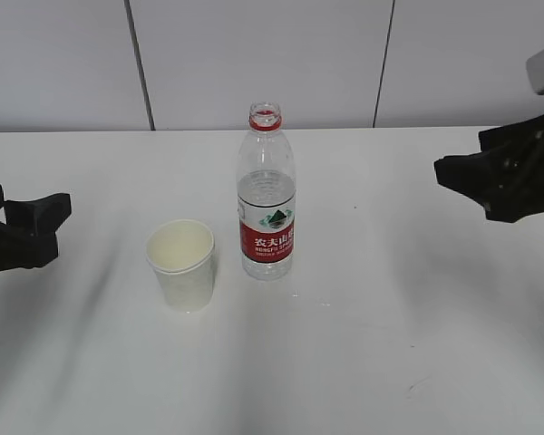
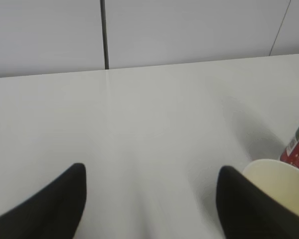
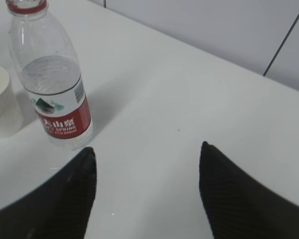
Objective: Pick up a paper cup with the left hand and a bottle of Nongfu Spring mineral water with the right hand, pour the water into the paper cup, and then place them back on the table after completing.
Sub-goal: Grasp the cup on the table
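Note:
A white paper cup point(image 1: 182, 263) stands upright on the white table point(image 1: 363, 362), just left of an uncapped clear bottle point(image 1: 267, 195) with a red label, about half full of clear water point(image 1: 266, 186). My left gripper point(image 1: 36, 222) is open and empty at the far left, apart from the cup. In the left wrist view the cup point(image 2: 284, 186) sits behind the right finger. My right gripper point(image 1: 462, 172) is open and empty at the far right, well clear of the bottle. The right wrist view shows the bottle point(image 3: 52, 79) and the cup point(image 3: 2, 107) at upper left.
A grey panelled wall point(image 1: 254, 54) runs along the table's far edge. Bare tabletop lies between each gripper and the two objects, and in front of them.

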### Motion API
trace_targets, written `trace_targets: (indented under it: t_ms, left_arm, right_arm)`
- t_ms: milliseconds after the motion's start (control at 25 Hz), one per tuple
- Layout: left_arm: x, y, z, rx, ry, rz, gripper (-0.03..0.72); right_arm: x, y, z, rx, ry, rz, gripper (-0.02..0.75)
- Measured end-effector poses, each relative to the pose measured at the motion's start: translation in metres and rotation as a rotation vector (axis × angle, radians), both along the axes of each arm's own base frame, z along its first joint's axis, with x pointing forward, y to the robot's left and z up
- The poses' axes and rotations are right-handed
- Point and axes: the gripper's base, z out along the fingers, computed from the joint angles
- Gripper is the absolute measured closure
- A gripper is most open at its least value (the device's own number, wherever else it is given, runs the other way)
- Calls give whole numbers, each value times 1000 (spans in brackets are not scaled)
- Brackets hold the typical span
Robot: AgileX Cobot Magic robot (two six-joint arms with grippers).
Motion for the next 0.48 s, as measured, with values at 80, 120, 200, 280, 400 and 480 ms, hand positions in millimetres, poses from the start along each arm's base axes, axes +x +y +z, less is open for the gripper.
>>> trace_targets:
  t_ms: [80,120,200,280,400,480]
  left_arm:
    - [0,0,0,0,0,0,189]
    - [0,0,0,0,0,0,189]
    - [0,0,0,0,0,0,189]
    - [0,0,0,0,0,0,189]
    - [0,0,0,0,0,0,189]
    - [0,0,0,0,0,0,190]
  right_arm:
    - [0,0,0,-5,65,-4,256]
    - [0,-1,0,-11,95,-17,256]
    - [1,-5,0,-40,164,-90,256]
    - [2,-9,-1,-64,185,-178,256]
    - [2,-2,-3,-73,134,-249,256]
    - [0,3,-10,-26,65,-265,256]
